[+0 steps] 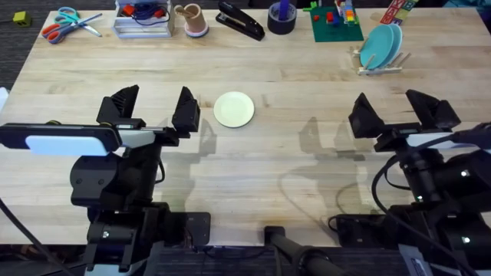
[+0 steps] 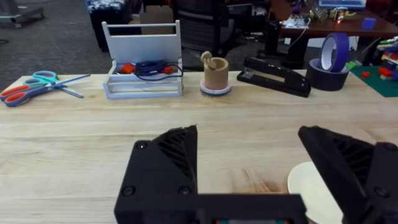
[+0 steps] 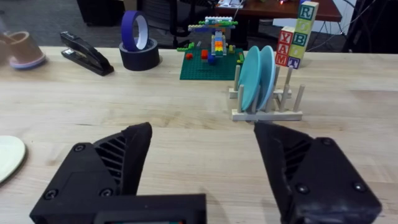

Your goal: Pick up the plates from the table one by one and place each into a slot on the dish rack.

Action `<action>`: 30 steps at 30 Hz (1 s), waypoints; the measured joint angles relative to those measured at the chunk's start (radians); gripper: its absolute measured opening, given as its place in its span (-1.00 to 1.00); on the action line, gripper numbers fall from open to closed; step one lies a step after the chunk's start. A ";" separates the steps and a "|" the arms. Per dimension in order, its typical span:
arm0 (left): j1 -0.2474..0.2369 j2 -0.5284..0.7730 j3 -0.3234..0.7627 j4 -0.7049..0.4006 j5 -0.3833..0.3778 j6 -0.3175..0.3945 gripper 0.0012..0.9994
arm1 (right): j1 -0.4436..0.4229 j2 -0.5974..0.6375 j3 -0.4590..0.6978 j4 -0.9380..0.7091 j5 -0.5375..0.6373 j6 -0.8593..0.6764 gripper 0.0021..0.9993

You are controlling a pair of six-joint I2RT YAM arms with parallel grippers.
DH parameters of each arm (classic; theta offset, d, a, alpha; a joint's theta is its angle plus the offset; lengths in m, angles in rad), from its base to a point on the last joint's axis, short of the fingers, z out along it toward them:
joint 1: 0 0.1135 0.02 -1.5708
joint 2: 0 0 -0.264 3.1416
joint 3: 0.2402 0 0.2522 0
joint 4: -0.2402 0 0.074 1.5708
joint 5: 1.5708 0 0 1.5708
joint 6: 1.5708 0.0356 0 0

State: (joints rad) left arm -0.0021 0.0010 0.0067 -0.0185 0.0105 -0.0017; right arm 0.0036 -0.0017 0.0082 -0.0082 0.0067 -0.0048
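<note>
One pale cream-yellow plate [image 1: 233, 109] lies flat on the wooden table [image 1: 291, 161], near the middle; it also shows at the edges of both wrist views [image 2: 314, 193] [image 3: 7, 157]. My left gripper [image 1: 152, 110] hovers open just left of it, fingers apart and empty. The dish rack [image 1: 378, 67] stands at the far right with two light teal plates [image 1: 381, 44] upright in its slots, seen closer in the right wrist view [image 3: 257, 78]. My right gripper [image 1: 399, 111] is open and empty, nearer than the rack.
Along the far edge stand scissors [image 1: 65, 23], a whitish-grey box [image 1: 143, 19], a small wooden cup [image 1: 192, 19], a black stapler [image 1: 240, 21], a tape roll [image 1: 281, 18] and a green brick plate [image 1: 336, 23]. Letter blocks [image 3: 297, 34] rise behind the rack.
</note>
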 joint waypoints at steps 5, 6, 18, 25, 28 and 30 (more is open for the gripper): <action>0.000 0.000 0.000 -0.002 0.000 0.002 0.99 | 0.000 0.000 0.000 0.000 0.000 0.000 0.99; 0.000 0.000 0.000 -0.004 0.000 0.002 0.99 | 0.000 0.000 0.000 0.000 0.000 0.000 0.99; 0.000 0.000 0.092 -0.016 0.000 0.002 0.99 | 0.000 0.002 0.078 0.074 0.000 0.000 0.99; 0.000 0.046 0.333 -0.223 0.000 0.002 0.99 | 0.000 0.074 0.293 -0.058 0.000 0.000 0.99; 0.000 0.121 0.444 -0.356 -0.002 0.002 0.98 | 0.000 0.152 0.389 -0.175 0.000 0.000 0.99; 0.000 0.193 0.529 -0.455 -0.007 0.002 0.98 | 0.000 0.213 0.457 -0.254 0.000 0.000 0.99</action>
State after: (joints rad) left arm -0.0021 0.1940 0.5357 -0.4736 0.0031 0.0002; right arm 0.0036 0.2109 0.4649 -0.2626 0.0067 -0.0044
